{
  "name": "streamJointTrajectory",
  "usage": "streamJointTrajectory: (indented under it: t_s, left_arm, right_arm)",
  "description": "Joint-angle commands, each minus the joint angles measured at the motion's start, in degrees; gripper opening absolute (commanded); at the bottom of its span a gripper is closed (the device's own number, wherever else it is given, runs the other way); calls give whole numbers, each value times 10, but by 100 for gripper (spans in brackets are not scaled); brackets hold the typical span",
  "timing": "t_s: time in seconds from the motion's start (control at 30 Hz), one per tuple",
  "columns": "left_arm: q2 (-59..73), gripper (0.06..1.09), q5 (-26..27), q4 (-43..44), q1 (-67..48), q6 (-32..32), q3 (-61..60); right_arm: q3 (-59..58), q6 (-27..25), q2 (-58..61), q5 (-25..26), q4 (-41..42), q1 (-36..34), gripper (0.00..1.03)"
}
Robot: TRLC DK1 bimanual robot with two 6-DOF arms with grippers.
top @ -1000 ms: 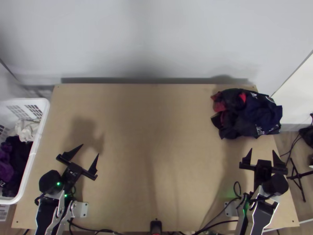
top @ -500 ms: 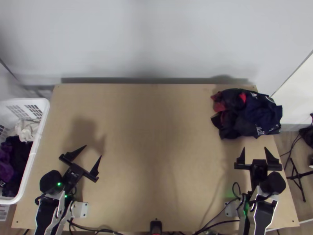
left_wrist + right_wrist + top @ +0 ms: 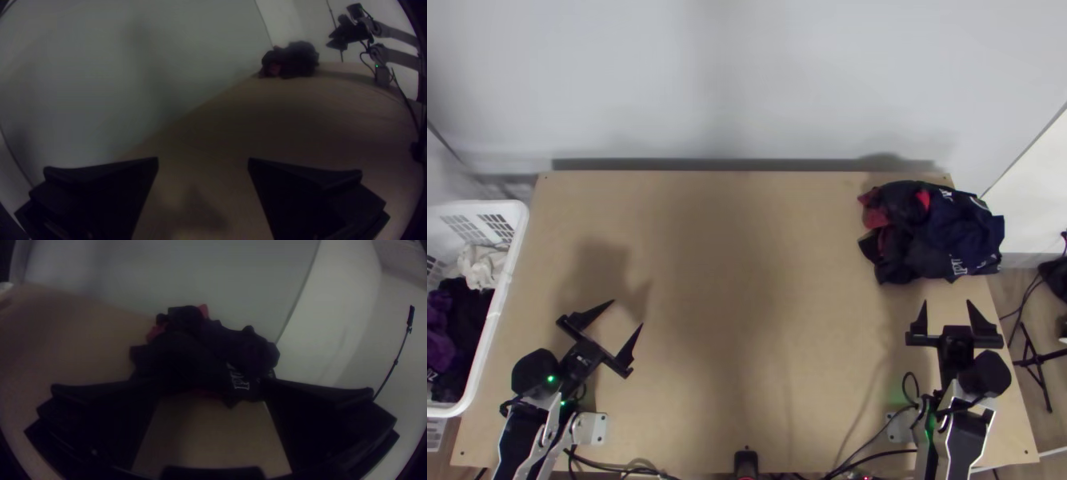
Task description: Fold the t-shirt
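Observation:
Dark cloth with red patches and white print (image 3: 931, 232) lies bunched at the table's far right corner; I cannot tell how many garments it holds. My left gripper (image 3: 629, 314) stands open over the table's near left part, far from the cloth. My right gripper (image 3: 945, 302) is open on the near side of the cloth, not touching it. In the left wrist view, my left gripper (image 3: 203, 162) has nothing between its fingers, and the cloth (image 3: 291, 60) lies far off. In the right wrist view, the cloth (image 3: 191, 351) lies beyond my open right gripper (image 3: 211, 384).
A white basket (image 3: 503, 296) with purple, dark and white cloth stands at the table's left edge. Bare wood (image 3: 747, 280) spreads between the arms. Cables (image 3: 863, 456) run along the near edge, and a grey wall (image 3: 747, 80) rises behind the table.
My left gripper has shifted slightly to the right and toward the near edge. The right gripper moved a little to the left, then stayed still. The bunched cloth has not moved.

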Motion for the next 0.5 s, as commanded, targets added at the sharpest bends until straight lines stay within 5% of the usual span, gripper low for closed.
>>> streamJointTrajectory:
  t_s: [0.0,0.13,0.3,0.47]
  left_arm:
    - [0,104,-77,20,-19,59,0]
    - [1,104,-161,107,-2,50,2]
    - [115,104,-168,135,132,-24,61]
    - [213,104,-138,121,289,-35,154]
  right_arm:
    - [1,0,1,3,16,-11,98]
    - [5,-3,10,65,42,8,99]
    - [48,-2,96,112,90,27,98]
    - [239,89,305,116,20,44,98]
